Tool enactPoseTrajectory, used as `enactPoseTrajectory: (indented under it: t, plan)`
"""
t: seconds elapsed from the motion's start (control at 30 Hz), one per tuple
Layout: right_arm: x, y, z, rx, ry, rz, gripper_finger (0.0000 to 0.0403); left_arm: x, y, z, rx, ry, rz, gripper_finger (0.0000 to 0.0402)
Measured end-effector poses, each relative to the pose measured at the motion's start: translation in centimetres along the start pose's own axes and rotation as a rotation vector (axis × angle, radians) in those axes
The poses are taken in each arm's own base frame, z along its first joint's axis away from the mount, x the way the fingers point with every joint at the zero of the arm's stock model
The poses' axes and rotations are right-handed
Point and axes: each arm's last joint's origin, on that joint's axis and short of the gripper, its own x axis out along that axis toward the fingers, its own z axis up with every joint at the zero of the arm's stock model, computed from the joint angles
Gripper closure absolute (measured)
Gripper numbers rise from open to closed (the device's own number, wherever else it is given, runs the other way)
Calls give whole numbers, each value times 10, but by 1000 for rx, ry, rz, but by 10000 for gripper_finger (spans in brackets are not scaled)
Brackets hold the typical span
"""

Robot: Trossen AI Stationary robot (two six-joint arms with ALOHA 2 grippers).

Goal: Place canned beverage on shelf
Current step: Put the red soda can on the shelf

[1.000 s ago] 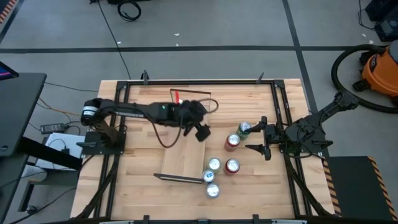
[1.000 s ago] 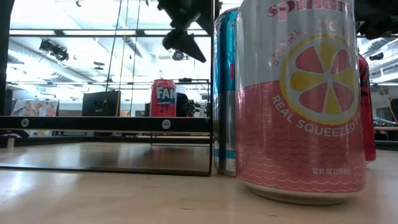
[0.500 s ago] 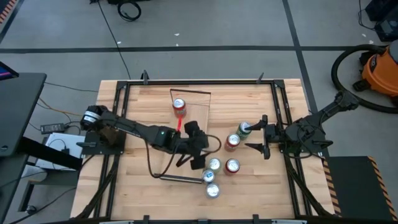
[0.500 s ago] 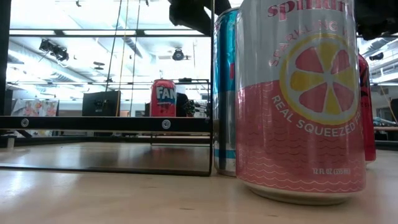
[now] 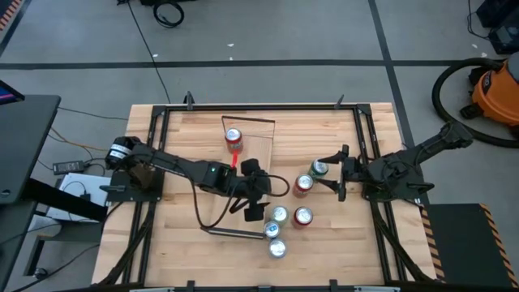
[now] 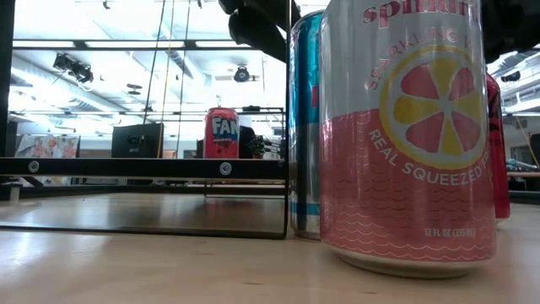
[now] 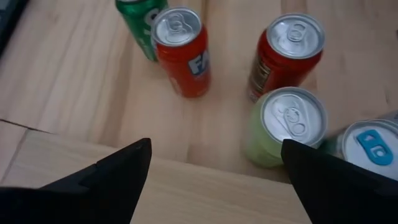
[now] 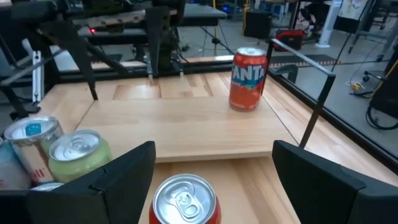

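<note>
The shelf (image 5: 243, 174) is pale wood with thin black wire ends, much like the light-wood worktop (image 5: 178, 243) beneath it. An orange-red can (image 8: 248, 79) with white lettering stands on it. Off the shelf are a pale green can (image 7: 283, 126), a dark red can (image 7: 284, 54), a green can (image 7: 142, 22) and a silver-and-pink can (image 6: 409, 135) showing a citrus slice.

wooden table (image 5: 178, 243) carries the shelf (image 5: 243, 182) and six cans (image 5: 303, 216).
</note>
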Motion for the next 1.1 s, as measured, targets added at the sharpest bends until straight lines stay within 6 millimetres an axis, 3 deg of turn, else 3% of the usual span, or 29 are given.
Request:
enactPoseTrajectory:
  t: [0.37,0.77,1.1]
  plan:
    - [10,1,-1,-33,8,-34,69,0,-2,3,-6,-21,-73,31]
    - [13,-5,-3,-33,35,-74,69,21,-11,2,3,-22,-157,31]
    - [15,-4,-4,-31,44,-74,69,26,-18,28,4,-50,-183,31]
